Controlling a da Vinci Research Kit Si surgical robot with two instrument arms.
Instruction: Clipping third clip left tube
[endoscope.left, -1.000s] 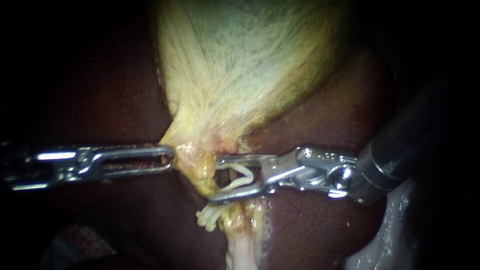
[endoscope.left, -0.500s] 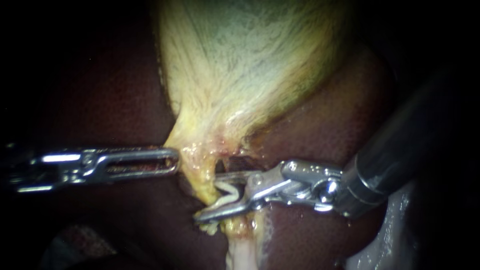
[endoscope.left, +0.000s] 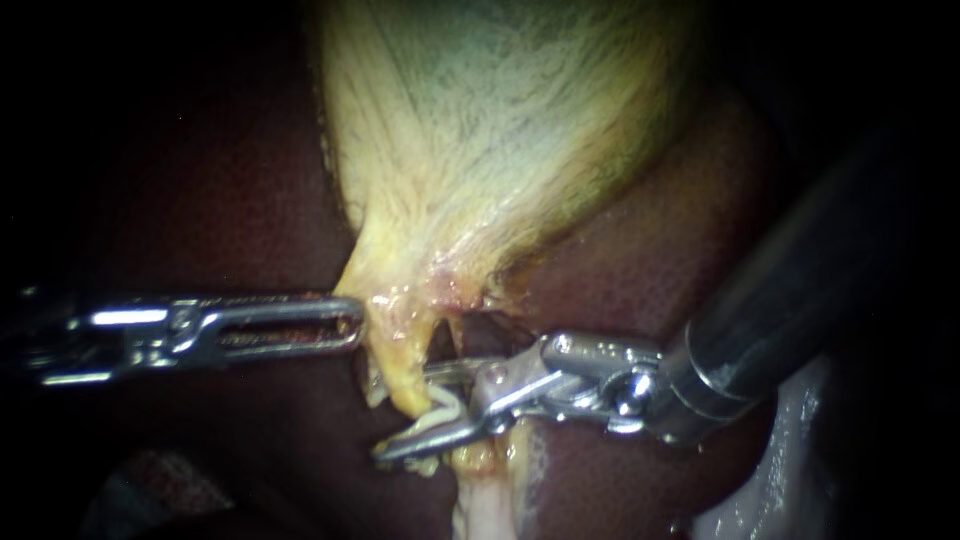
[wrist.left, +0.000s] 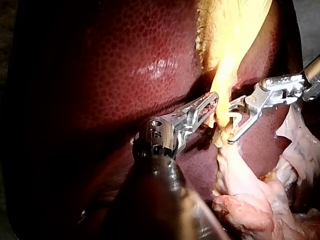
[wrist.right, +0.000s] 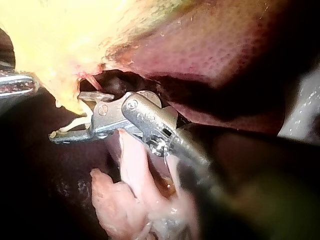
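The yellow gallbladder (endoscope.left: 480, 150) narrows down to a thin yellow tube (endoscope.left: 402, 365) over the dark liver (endoscope.left: 650, 260). My left instrument (endoscope.left: 345, 325) comes in level, with its jaws shut on the edge of the gallbladder's neck (wrist.left: 218, 107). My right instrument (endoscope.left: 395, 415) has its jaws on either side of the tube. They hold a white clip (endoscope.left: 440, 408) that is bent into a narrow V around it. The right wrist view shows the same clip (wrist.right: 75, 122) between the jaws, right under the yellow tissue.
Pale pink tissue (endoscope.left: 485, 500) hangs below the right jaws and lies beside the right shaft (wrist.right: 125, 170). Whitish tissue (endoscope.left: 780, 470) borders the liver at lower right. A dark opening (endoscope.left: 480, 330) sits just behind the tube.
My right instrument has moved left and slightly down, so its jaws now straddle the tube. The jaws have narrowed and the clip has folded tighter. The left instrument has crept slightly right.
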